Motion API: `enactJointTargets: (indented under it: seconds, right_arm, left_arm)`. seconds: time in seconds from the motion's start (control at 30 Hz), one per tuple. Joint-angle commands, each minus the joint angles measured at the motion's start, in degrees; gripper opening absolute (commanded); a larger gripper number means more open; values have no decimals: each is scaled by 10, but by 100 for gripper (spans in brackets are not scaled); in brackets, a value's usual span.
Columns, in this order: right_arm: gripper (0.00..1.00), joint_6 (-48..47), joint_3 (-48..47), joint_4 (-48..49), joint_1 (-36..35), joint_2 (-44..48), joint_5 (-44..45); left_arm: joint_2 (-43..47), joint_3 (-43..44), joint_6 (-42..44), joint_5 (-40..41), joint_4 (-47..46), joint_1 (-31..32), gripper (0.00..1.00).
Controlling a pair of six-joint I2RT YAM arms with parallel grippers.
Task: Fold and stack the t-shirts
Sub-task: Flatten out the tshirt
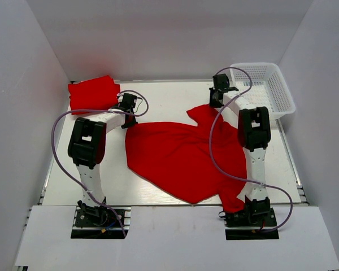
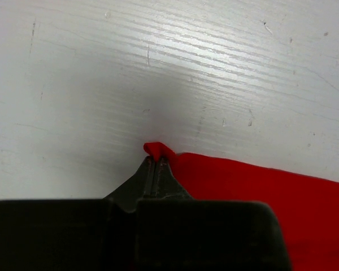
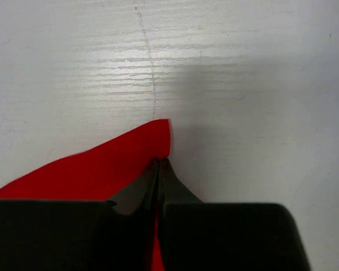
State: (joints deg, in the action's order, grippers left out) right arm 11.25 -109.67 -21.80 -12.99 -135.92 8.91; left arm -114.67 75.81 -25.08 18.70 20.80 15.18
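A bright red t-shirt (image 1: 181,155) lies spread and rumpled across the middle of the table. My left gripper (image 1: 129,119) is shut on its left corner; the pinched cloth (image 2: 156,149) pokes out past the closed fingertips. My right gripper (image 1: 214,103) is shut on the shirt's far right corner (image 3: 158,138), close to the tabletop. A second red t-shirt (image 1: 93,94) lies folded at the far left corner of the table.
A white plastic mesh basket (image 1: 282,96) stands at the far right, just right of my right gripper. White walls close in the table on the left, back and right. Purple cables loop beside both arms.
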Motion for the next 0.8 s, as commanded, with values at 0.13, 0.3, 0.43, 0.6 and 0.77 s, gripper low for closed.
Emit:
enactJointTargets:
  seconds: [0.13,0.3,0.43,0.6,0.77]
  right_arm:
    - [0,12,86,17,-5,72,21]
    - [0,-20,150,139,-5,199,15]
    - [0,-41,253,280,-1,324,1]
    - [0,-76,277,329,-3,473,29]
    - [0,-104,284,352,-2,585,43]
  left_arm:
    - [31,-5,-4,8,29,0,0]
    - [70,25,6,3,23,0,0]
    - [151,24,28,9,-10,0,0]
    - [291,-4,76,-1,-71,0,0]
    - [442,-33,112,-64,-139,0,0]
